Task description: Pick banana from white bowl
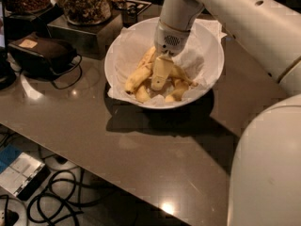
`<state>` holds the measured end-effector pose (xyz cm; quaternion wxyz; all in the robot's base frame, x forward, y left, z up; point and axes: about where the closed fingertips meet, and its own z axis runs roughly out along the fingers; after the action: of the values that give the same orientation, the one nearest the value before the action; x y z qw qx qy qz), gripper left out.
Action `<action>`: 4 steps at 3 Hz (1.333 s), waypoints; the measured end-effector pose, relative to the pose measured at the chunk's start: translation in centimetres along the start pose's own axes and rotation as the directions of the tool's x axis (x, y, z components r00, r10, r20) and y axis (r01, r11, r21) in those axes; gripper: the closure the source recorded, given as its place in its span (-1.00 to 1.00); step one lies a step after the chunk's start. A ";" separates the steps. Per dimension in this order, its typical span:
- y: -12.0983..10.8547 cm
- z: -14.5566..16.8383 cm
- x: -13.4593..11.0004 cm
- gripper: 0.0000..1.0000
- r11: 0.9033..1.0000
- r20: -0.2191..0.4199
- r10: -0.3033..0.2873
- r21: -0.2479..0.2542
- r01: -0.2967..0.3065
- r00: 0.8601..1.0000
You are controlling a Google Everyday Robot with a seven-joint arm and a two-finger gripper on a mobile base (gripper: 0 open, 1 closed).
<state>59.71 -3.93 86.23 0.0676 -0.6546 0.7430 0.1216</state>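
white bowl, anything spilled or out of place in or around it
Nothing has spilled. The paper lining hangs over the white bowl rim at the lower left, which looks a bit untidy. The bananas lie piled inside, the longest banana on the left, and the gripper is down among them.
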 end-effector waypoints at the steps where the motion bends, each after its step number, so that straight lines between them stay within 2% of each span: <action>1: 0.0 0.0 0.0 0.15 1.000 0.000 0.000 0.000 0.000 1.000; 2: 0.0 0.0 0.0 0.62 1.000 0.000 0.000 0.000 0.000 1.000; 3: -0.5 0.2 -0.5 0.99 1.000 0.012 -0.003 0.016 0.003 1.000; 4: 1.1 -2.3 -1.2 1.00 0.999 0.048 -0.003 0.048 0.001 0.999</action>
<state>58.94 -3.31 88.89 0.1014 -0.6506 0.7432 0.1192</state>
